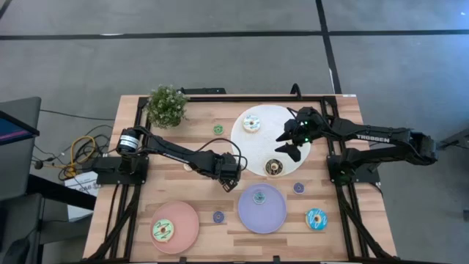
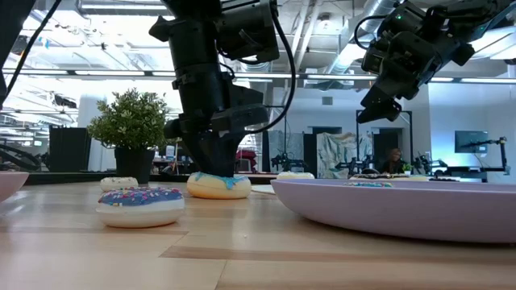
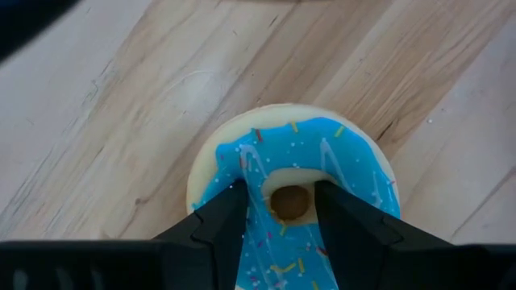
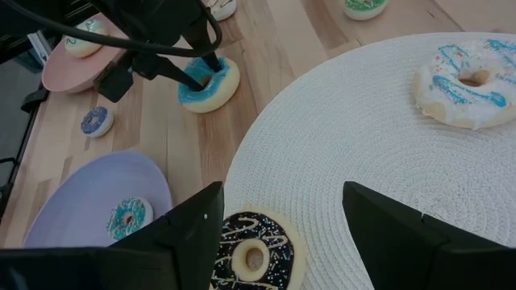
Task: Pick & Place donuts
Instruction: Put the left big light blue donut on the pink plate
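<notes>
A large donut with blue icing [image 3: 294, 153] lies flat on the wooden table, left of the white woven plate [image 1: 258, 150]. My left gripper [image 3: 280, 197] stands over this donut, pointing steeply down and part open; in the high view the gripper [image 1: 230, 174] hides it. My right gripper [image 4: 282, 213] hangs open above the white plate, touching nothing. Below it lies a chocolate donut [image 4: 251, 256]. A white donut with blue stripes [image 4: 472, 84] lies farther off on the same plate. My left gripper comes at the blue-iced donut from above, slanting steeply down. Its fingers [image 3: 230, 221] sit on the ring's top, one on each side of the hole [image 3: 290, 201], with a strip of blue icing [image 3: 282, 250] between them. The donut lies flat on the table [image 2: 218, 184].
A purple plate [image 1: 275, 220] holds a tiny teal donut [image 1: 259, 196], and a pink plate [image 1: 187, 216] holds a green-iced one [image 1: 163, 232]. Loose on the table are a blue donut [image 1: 316, 218] and tiny donuts [image 1: 218, 217], [image 1: 299, 188], [image 1: 218, 129]. A potted plant [image 1: 166, 105] stands at the far left.
</notes>
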Robot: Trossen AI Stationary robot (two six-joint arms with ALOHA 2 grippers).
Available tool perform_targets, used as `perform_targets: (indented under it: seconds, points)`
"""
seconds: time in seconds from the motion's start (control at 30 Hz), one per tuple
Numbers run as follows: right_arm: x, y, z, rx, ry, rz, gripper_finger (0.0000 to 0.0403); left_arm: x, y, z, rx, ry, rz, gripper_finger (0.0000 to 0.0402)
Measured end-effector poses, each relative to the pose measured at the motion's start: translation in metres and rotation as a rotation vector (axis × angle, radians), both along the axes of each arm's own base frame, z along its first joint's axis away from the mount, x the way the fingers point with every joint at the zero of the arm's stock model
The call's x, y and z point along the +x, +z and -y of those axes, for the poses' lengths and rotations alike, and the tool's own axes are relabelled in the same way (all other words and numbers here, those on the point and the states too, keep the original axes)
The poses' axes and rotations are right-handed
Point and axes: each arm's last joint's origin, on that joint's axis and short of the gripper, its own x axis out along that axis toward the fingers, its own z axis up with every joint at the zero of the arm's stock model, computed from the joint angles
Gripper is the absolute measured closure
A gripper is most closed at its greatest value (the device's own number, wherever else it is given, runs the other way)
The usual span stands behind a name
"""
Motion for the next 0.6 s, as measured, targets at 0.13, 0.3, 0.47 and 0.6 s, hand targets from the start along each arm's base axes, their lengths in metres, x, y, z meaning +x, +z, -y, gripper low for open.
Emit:
perform_targets:
  seconds: [0.13, 0.3, 0.47, 0.6]
  points:
    - [0.0, 0.0, 0.0, 0.0, 0.0, 0.0, 0.0159, 0.0, 0.0, 0.0, 0.003, -0.014, -0.003, 0.0258]
    - [0.0, 0.0, 0.0, -0.001, 0.0, 0.0, 0.0159, 0.0, -0.0001, 0.0, 0.003, -0.016, -0.004, 0.0267]
    - [0.0, 0.0, 0.0, -0.001, 0.0, 0.0, 0.0159, 0.0, -0.0002, 0.0001, 0.002, -0.017, -0.004, 0.029]
    - [0.0, 0.0, 0.0, -0.001, 0.0, 0.0, 0.0159, 0.0, -0.0002, 0.0001, -0.002, -0.004, -0.002, 0.0302]
